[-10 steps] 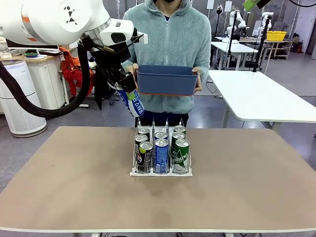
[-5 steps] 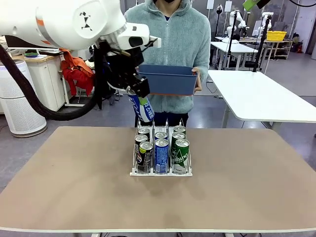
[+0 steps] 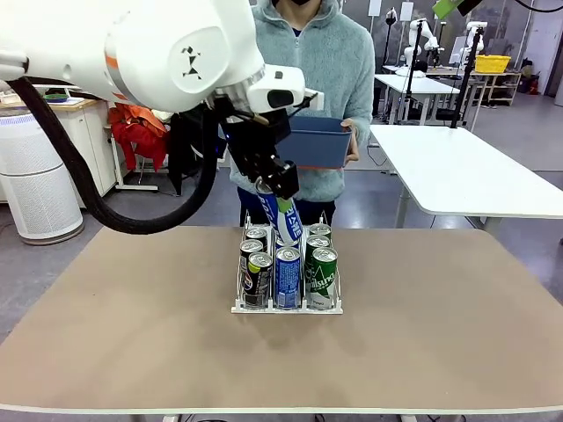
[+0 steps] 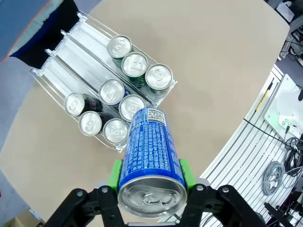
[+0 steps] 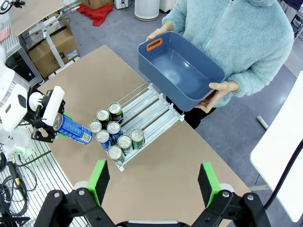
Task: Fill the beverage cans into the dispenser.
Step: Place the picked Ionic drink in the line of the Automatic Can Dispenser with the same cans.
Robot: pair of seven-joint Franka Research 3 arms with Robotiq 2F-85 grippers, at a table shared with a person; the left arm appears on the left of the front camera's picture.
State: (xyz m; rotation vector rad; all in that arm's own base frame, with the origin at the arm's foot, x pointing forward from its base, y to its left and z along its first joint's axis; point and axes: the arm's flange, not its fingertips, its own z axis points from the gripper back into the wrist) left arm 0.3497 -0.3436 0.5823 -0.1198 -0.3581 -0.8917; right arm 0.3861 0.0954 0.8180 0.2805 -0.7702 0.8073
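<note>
My left gripper (image 3: 276, 186) is shut on a blue can with white lettering (image 3: 286, 218), held tilted high above the front end of the dispenser (image 3: 286, 309). In the left wrist view the same blue can (image 4: 150, 156) sits between my green pads (image 4: 115, 174), with the dispenser (image 4: 71, 47) below. Black-and-green cans (image 3: 258, 274) fill its left lane, blue cans (image 3: 288, 274) the middle and green cans (image 3: 323, 274) the right. The rear halves of the lanes are bare. My right gripper (image 5: 154, 184) hangs open high above the table, looking down on the dispenser (image 5: 151, 111) and the held can (image 5: 73, 130).
A person at the far side holds a dark blue bin (image 3: 318, 141) at chest height behind the dispenser; the bin (image 5: 182, 71) is empty. The tan table (image 3: 132, 325) has free room on both sides of the rack. A white table (image 3: 466, 176) stands at the back right.
My left arm has carried the blue can to the right and downward, from beside the bin to high above the front end of the dispenser. The person and the bin have stayed put.
</note>
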